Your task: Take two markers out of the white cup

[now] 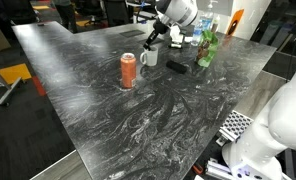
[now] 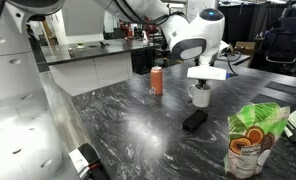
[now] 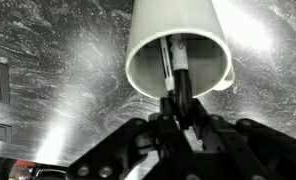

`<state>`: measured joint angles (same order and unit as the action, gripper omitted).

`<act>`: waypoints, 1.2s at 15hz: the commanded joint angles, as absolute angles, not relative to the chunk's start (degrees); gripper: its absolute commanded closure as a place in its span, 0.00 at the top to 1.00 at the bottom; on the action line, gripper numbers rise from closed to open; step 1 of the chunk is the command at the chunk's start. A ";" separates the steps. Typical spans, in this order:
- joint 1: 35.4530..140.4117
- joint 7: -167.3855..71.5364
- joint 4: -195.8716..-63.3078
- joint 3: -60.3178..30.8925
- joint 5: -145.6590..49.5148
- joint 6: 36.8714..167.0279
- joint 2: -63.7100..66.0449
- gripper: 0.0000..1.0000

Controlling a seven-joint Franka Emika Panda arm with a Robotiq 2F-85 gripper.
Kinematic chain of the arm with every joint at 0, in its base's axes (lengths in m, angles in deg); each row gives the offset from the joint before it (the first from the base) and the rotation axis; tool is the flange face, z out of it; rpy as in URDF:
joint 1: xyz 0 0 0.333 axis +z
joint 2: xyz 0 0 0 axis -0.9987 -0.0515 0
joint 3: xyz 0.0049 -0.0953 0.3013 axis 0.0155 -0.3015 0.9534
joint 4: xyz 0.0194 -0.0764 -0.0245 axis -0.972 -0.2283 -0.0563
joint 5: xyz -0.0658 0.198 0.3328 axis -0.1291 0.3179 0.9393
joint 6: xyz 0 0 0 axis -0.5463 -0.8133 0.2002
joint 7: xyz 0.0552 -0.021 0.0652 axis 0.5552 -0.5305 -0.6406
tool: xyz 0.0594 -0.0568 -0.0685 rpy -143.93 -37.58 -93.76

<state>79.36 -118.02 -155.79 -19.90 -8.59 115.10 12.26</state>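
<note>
One marker (image 3: pixel 180 72) stands clamped in the gripper (image 3: pixel 178 101), its lower end inside the white cup (image 3: pixel 178 25).

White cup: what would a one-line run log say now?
phase: grasp at white cup | jaws: either side of a marker, grip unclear | cup: upright on table

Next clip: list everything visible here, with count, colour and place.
table: one, dark marbled, under everything
white cup: one, white, directly below the tool
markers: at least two, dark, standing in the white cup
orange can: one, orange, upright beside the cup
black block: one, black, lying flat near the cup
green bag: one, green, near the block
arm: one, white, above the cup
tool: one, black, at the cup's mouth, apparently closed on a marker
</note>
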 commanded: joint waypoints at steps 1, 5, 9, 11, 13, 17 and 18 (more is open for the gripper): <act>77.87 -119.05 -154.39 -18.50 -8.33 113.77 11.21 0.00; 78.63 -116.21 -155.08 -18.27 -12.62 114.77 13.32 0.04; 79.24 -111.30 -155.57 -17.68 -18.66 115.23 16.14 0.04; 79.62 -108.62 -155.97 -17.67 -21.87 115.40 18.04 0.04; 79.96 -106.07 -156.26 -17.67 -25.51 115.65 20.36 0.04; 81.26 -102.59 -156.05 -17.54 -32.22 116.36 24.73 0.04; 82.27 -103.66 -155.74 -17.36 -32.47 114.73 25.95 0.04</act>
<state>80.79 -103.51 -155.03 -17.79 -30.05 115.47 22.62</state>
